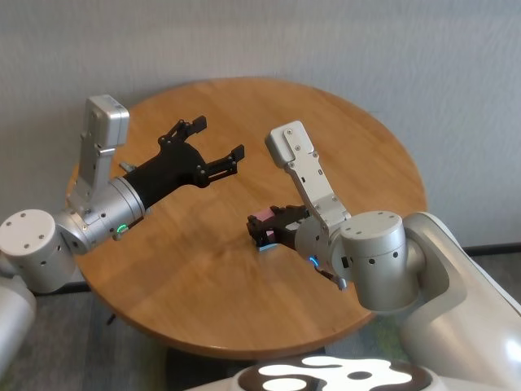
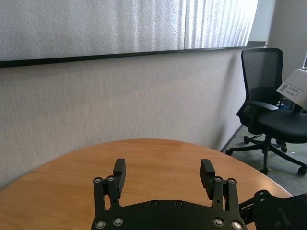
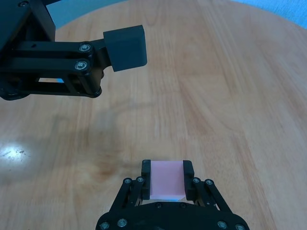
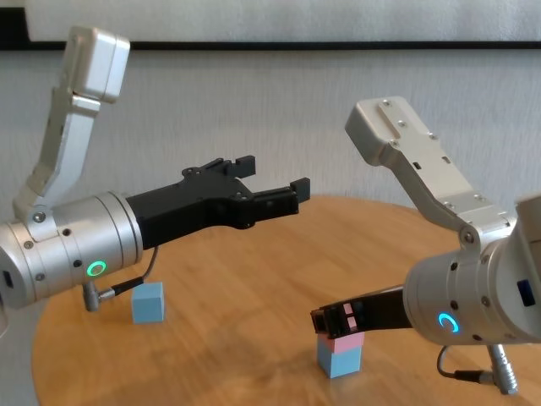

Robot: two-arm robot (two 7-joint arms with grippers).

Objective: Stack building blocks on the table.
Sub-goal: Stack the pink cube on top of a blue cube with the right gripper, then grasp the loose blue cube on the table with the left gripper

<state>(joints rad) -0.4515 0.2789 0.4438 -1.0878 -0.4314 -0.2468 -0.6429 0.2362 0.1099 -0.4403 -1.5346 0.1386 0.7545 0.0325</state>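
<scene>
My right gripper point(image 4: 334, 320) is shut on the pink block point(image 4: 341, 342), which rests on top of a light blue block point(image 4: 340, 362) on the table point(image 4: 254, 279). In the right wrist view the pink block point(image 3: 166, 179) sits tight between the fingers. In the head view the pink block point(image 1: 260, 218) and the blue one under it point(image 1: 265, 247) are at the table's middle. The second light blue block point(image 4: 148, 302) stands alone under my left forearm. My left gripper point(image 1: 218, 138) is open and empty, raised above the table.
The round table's far edge point(image 2: 158, 143) is close to a grey wall. A black office chair point(image 2: 268, 110) stands beyond the table. One finger point(image 3: 125, 48) of my left gripper hangs over the wood beyond the stack.
</scene>
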